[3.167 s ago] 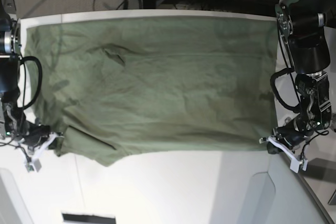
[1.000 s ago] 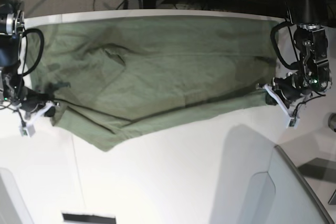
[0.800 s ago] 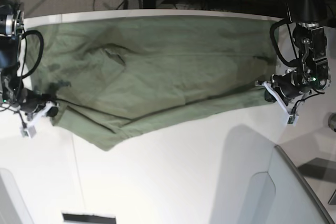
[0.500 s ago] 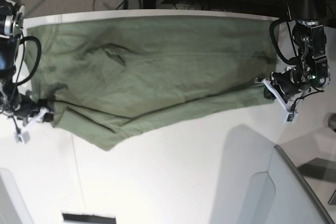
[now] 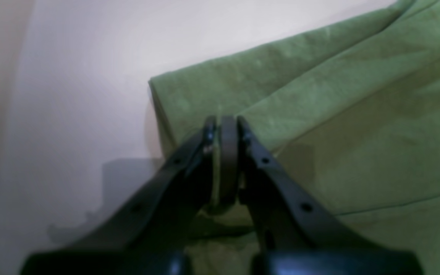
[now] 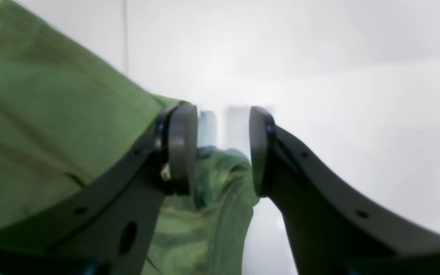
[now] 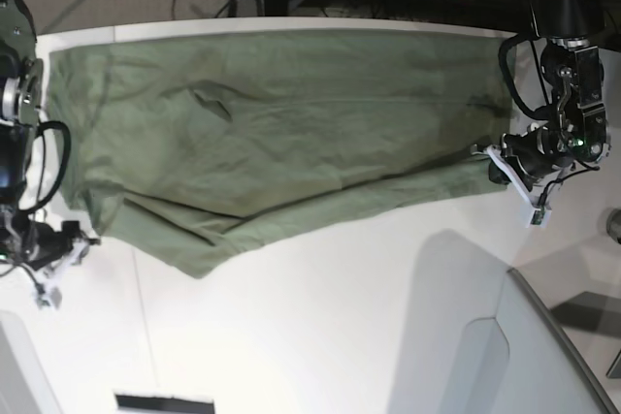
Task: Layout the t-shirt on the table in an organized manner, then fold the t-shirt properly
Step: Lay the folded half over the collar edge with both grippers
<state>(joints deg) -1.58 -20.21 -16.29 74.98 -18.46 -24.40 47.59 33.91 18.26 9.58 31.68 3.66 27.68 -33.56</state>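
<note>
We see the t-shirt [image 7: 281,133] spread wide across the far part of the white tabletop [image 7: 320,336], its long top edge running along the tabletop's far rim. The near edge of the t-shirt is doubled back on itself, so a folded band runs slantwise from the shirt's corner by the left gripper [image 7: 497,164] to a drooping point nearer the other end.

In the left wrist view, we find the left gripper [image 5: 225,128] with its fingers [image 5: 243,133] pressed together on the t-shirt [image 5: 338,114], pinching a fold at the cloth's corner; bare tabletop [image 5: 82,76] lies just beyond that corner.

In the base view, the right gripper [image 7: 73,244] sits just off the t-shirt's opposite near corner, above bare tabletop. In the right wrist view, the right gripper [image 6: 223,149] has its fingers [image 6: 181,147] standing apart, with a clear gap between the pads. A bunched bit of the t-shirt [image 6: 33,126] lies below and behind that gap, and we cannot tell whether either pad touches it. The white tabletop [image 6: 338,76] fills the rest of that view, with a thin dark seam line [image 6: 125,38] running away beyond the cloth.
</note>
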